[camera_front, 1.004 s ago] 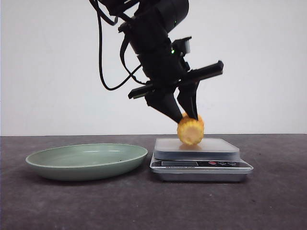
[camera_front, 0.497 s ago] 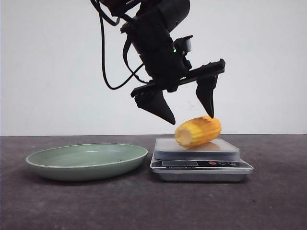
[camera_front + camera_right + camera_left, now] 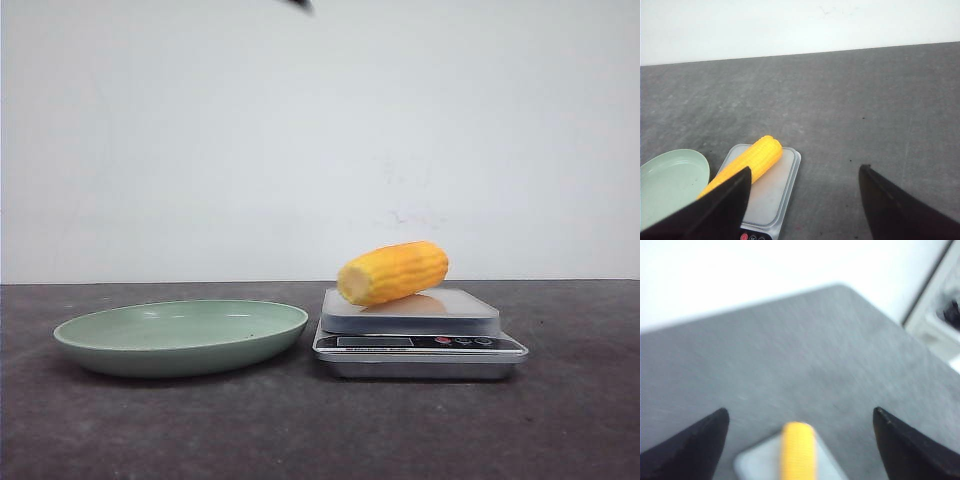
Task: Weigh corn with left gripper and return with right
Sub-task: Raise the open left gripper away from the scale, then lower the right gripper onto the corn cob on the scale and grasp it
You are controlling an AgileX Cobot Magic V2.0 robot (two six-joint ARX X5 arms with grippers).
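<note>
The orange-yellow corn (image 3: 393, 272) lies on its side on the silver kitchen scale (image 3: 420, 340), its paler cut end towards the plate. No gripper touches it. It also shows in the left wrist view (image 3: 798, 450) and the right wrist view (image 3: 747, 163). My left gripper (image 3: 800, 420) is open and empty, high above the corn, its view blurred. In the front view only a dark tip shows at the top edge. My right gripper (image 3: 805, 175) is open and empty, above the table beside the scale (image 3: 771, 192).
A shallow green plate (image 3: 180, 335) stands on the dark table left of the scale, and shows in the right wrist view (image 3: 670, 180). A white wall stands behind the table. A white structure (image 3: 940, 315) stands past the table edge.
My left gripper opened and let the corn go onto the scale, then rose out of the front view. The corn rolled onto its side and a little left.
</note>
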